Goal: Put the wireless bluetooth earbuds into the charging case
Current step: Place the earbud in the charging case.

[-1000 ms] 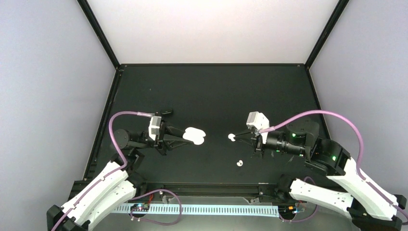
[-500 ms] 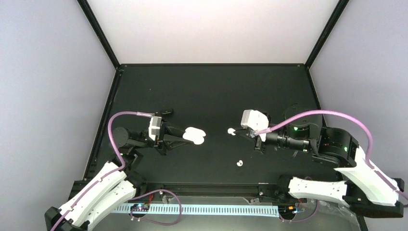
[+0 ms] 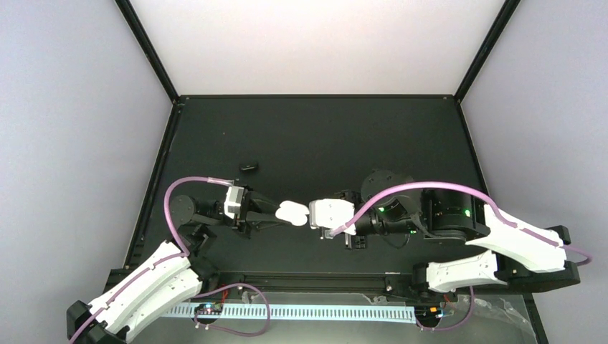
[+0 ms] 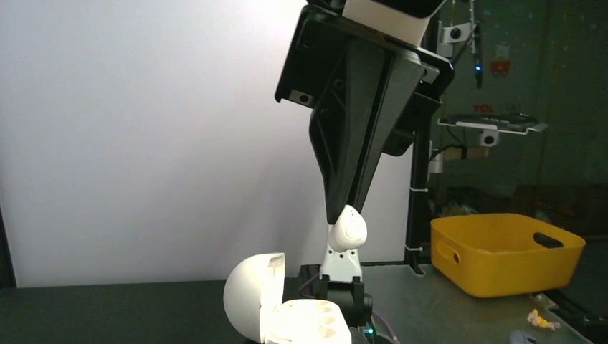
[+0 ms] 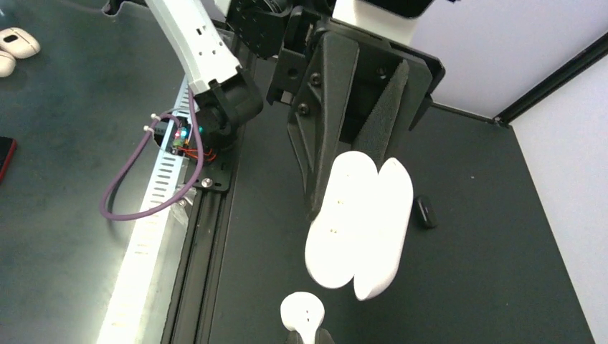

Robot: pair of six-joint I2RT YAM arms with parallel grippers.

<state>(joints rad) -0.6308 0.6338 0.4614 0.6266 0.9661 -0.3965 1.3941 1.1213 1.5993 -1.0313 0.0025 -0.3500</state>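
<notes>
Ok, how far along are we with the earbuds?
Nothing seated yet: the wells that show in the open white clamshell charging case look empty. In hand: left gripper holds the case, right gripper pinches one small white plastic earbud close by it. Left: seat that bud, then any others; a small black item lies apart, farther back.

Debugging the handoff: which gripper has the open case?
The left gripper: it is shut on the open white charging case. The right gripper instead pinches one white earbud, close by the case.
</notes>
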